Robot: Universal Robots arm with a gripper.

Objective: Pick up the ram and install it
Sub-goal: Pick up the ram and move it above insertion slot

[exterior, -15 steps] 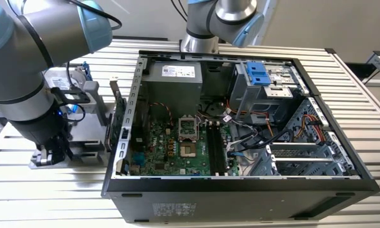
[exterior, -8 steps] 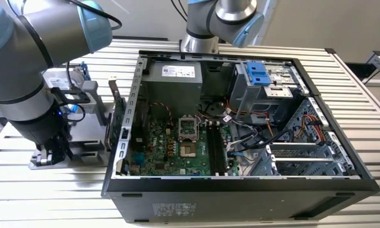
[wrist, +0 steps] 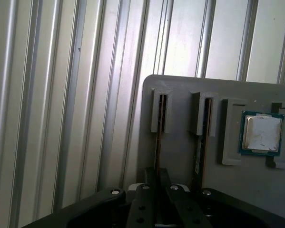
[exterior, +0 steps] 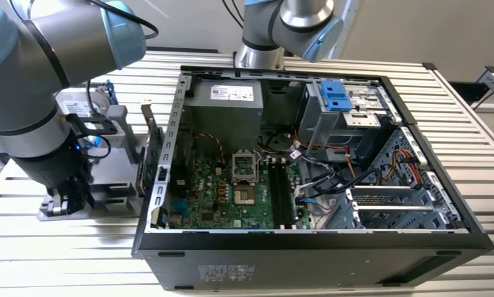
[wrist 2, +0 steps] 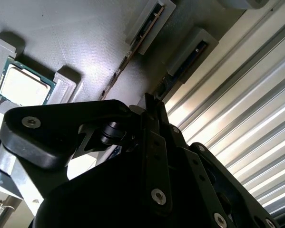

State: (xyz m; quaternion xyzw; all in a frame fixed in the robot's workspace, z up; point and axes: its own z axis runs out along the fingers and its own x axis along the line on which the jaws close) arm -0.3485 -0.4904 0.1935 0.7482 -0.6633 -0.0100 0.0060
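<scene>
The ram (wrist: 158,142) is a thin dark stick standing on edge in the grey holder tray (wrist: 180,90), in the slot nearest the tray's edge. In the second wrist view the ram (wrist 2: 187,57) runs down from its slot to my fingers. My gripper (wrist: 157,176) straddles its near end with the fingers pressed against both faces. In the exterior view my gripper (exterior: 65,201) is low over the tray (exterior: 106,185), on the exterior view's left of the open computer case (exterior: 313,247). The black memory slots (exterior: 281,192) lie on the motherboard.
A second stick (wrist: 199,142) stands in the neighbouring slot, and a processor chip (wrist: 261,133) lies in a pocket beyond it. A card with a metal bracket (exterior: 150,133) stands between tray and case. Another arm (exterior: 288,25) rises behind the case. The table top is ribbed metal.
</scene>
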